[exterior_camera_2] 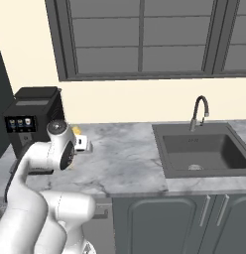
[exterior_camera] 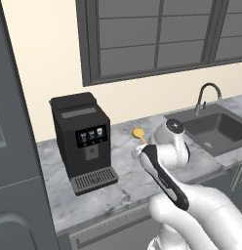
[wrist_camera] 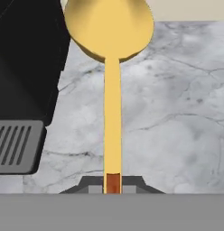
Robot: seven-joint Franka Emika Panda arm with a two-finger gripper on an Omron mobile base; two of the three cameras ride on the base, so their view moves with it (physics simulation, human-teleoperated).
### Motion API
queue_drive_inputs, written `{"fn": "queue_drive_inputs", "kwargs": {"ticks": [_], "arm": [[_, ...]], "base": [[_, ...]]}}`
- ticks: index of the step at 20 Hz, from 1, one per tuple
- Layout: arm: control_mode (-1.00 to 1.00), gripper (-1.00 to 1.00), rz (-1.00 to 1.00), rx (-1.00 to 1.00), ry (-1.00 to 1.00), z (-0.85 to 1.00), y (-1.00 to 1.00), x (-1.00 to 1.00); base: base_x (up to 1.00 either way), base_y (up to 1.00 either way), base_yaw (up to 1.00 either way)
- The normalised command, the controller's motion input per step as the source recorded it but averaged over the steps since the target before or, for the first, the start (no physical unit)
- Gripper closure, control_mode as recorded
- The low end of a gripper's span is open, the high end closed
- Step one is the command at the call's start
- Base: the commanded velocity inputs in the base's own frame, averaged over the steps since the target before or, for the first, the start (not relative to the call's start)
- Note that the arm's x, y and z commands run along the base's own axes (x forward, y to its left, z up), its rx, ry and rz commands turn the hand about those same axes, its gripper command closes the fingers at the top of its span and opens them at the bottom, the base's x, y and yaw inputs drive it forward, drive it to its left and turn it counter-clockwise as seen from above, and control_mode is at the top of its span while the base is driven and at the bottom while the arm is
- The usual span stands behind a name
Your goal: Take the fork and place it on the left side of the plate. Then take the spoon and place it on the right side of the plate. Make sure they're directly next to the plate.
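Note:
My gripper [wrist_camera: 113, 184] is shut on the end of the yellow spoon's [wrist_camera: 112, 90] thin handle. The spoon points straight away from the hand, its round bowl held above the marble counter [wrist_camera: 177, 113]. From the left base view the spoon's bowl [exterior_camera: 138, 133] pokes out past the wrist, just right of the coffee machine. In the right base view the hand [exterior_camera_2: 83, 144] hangs over the counter's left part with a bit of the yellow spoon [exterior_camera_2: 76, 130] above it. The fork and the plate are out of view.
A black coffee machine [exterior_camera: 84, 139] with a ribbed drip tray [wrist_camera: 16, 146] stands close on the spoon's left. A dark sink [exterior_camera_2: 204, 151] with a curved faucet [exterior_camera_2: 198, 113] lies to the right. Bare marble stretches between them.

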Motion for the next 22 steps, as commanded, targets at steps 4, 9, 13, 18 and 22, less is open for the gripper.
{"fn": "queue_drive_inputs", "kwargs": {"ticks": [4, 9, 13, 18, 22], "arm": [[-1.0, 1.0, -0.08, 0.0, -0.08, 0.55, -0.4, -0.63], [-1.0, 1.0, -0.17, 0.0, 0.04, 0.58, -0.51, -0.48], [-1.0, 1.0, -0.16, 0.0, 0.12, 0.6, -0.6, -0.5], [-1.0, 1.0, -0.1, -0.01, 0.2, 0.29, -0.3, -0.4], [-1.0, 1.0, -0.11, 0.0, 0.03, -0.27, -0.21, -0.42]], "base": [[0.0, 0.0, 0.0], [0.0, 0.0, 0.0], [0.0, 0.0, 0.0], [0.0, 0.0, 0.0], [0.0, 0.0, 0.0]]}}
